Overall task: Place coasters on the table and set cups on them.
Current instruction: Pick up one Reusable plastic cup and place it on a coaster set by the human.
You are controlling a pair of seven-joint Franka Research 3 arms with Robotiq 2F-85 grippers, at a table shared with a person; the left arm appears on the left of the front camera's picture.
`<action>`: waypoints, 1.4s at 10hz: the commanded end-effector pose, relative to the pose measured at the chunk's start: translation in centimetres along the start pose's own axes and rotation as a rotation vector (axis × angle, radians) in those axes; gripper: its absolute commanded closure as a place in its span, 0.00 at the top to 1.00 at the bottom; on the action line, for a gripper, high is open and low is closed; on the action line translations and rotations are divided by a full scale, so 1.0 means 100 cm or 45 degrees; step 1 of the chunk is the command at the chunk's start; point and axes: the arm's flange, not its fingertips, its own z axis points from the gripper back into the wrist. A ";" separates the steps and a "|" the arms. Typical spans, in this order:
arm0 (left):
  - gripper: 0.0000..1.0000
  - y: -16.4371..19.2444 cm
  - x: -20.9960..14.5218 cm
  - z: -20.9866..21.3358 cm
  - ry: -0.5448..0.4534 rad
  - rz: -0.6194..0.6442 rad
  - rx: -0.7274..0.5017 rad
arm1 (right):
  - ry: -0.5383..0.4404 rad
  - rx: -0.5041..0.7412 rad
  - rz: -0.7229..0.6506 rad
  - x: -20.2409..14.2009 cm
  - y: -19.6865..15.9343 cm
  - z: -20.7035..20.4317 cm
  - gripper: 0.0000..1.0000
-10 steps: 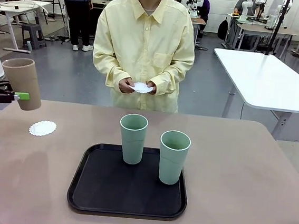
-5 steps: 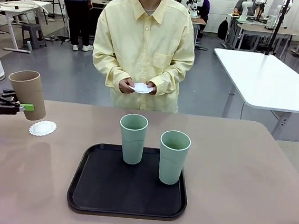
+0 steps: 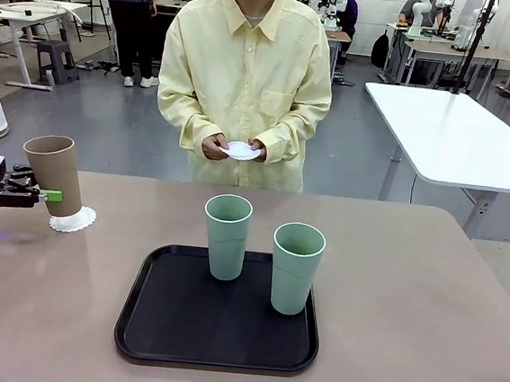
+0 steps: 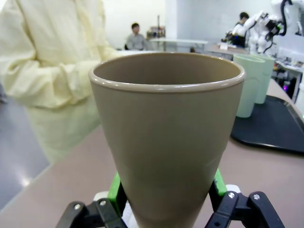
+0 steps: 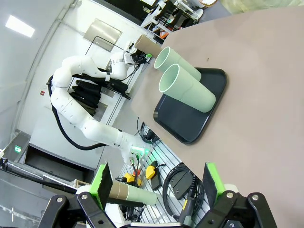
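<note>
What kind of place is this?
Probably a robot lab: a white jointed robot arm stands beside the matte beige-brown table, and a white-topped work table stands behind on a bare grey floor.

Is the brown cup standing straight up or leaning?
Leaning a little. In the front view the brown cup tips its rim toward the left pincer that grips it, with its base by the doily.

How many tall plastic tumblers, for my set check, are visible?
5: tan-brown tumbler in the left gripper at a white paper doily; two mint-green tumblers on the black tray; a tan-brown and a mint-green one stacked end to end off the table by the robot's base.
</note>
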 end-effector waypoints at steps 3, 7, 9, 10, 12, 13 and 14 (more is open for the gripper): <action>0.83 0.013 -0.016 -0.005 -0.025 -0.025 0.006 | -0.015 0.015 0.015 0.001 0.000 0.001 1.00; 0.83 0.015 -0.022 -0.010 -0.089 -0.025 -0.018 | -0.015 0.015 0.015 0.001 0.000 0.001 1.00; 0.83 0.015 -0.029 -0.013 -0.081 -0.009 -0.040 | -0.015 0.015 0.015 0.001 0.000 0.001 1.00; 0.83 0.013 -0.032 -0.014 -0.070 -0.009 -0.054 | -0.015 0.015 0.015 0.001 0.000 0.001 1.00; 0.83 0.013 -0.038 -0.015 -0.057 -0.010 -0.069 | -0.015 0.015 0.015 0.001 0.000 0.001 1.00; 0.83 0.013 -0.042 -0.015 -0.045 -0.012 -0.072 | -0.015 0.015 0.015 0.001 0.000 0.001 1.00; 0.83 0.012 -0.042 -0.016 -0.039 -0.012 -0.074 | -0.015 0.015 0.015 0.001 0.000 0.001 1.00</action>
